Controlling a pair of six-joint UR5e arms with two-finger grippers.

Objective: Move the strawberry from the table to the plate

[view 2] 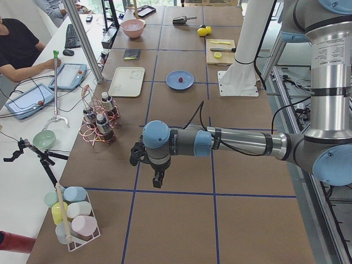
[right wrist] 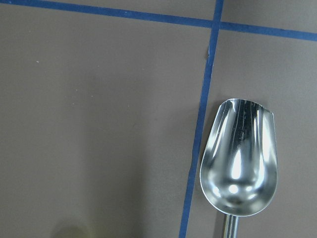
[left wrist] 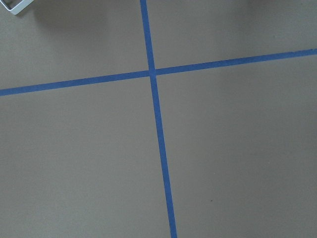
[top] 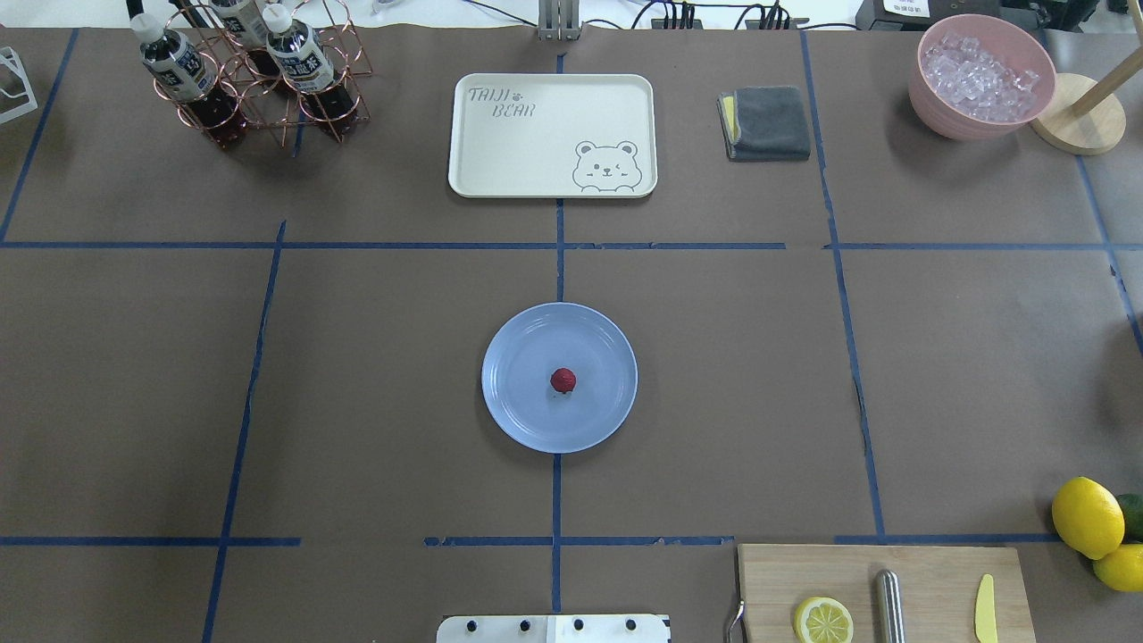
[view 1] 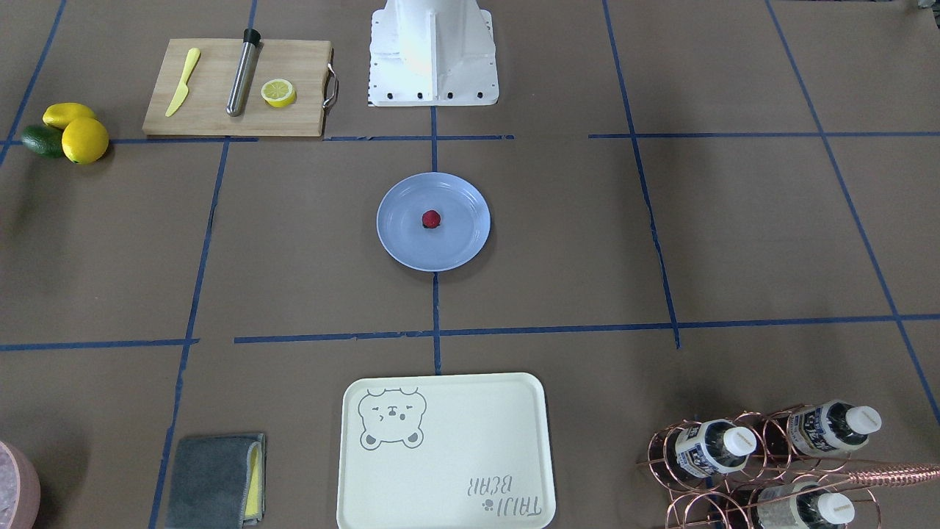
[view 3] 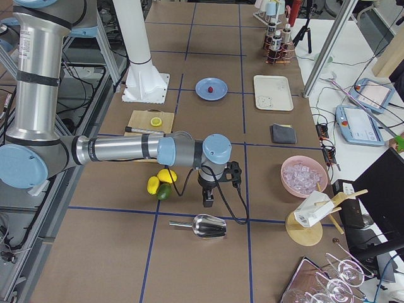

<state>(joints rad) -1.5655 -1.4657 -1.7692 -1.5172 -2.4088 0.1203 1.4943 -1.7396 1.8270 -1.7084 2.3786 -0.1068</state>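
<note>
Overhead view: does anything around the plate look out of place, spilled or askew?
Nothing stands out. The strawberry lies near the middle of the plate, which sits flat on the table over the centre tape line. Nothing is spilled.

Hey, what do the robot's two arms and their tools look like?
The left arm and right arm are silver metal tubes with rounded light-blue joint caps. The left tool and right tool are small and black, each trailing a looping black cable.
</note>
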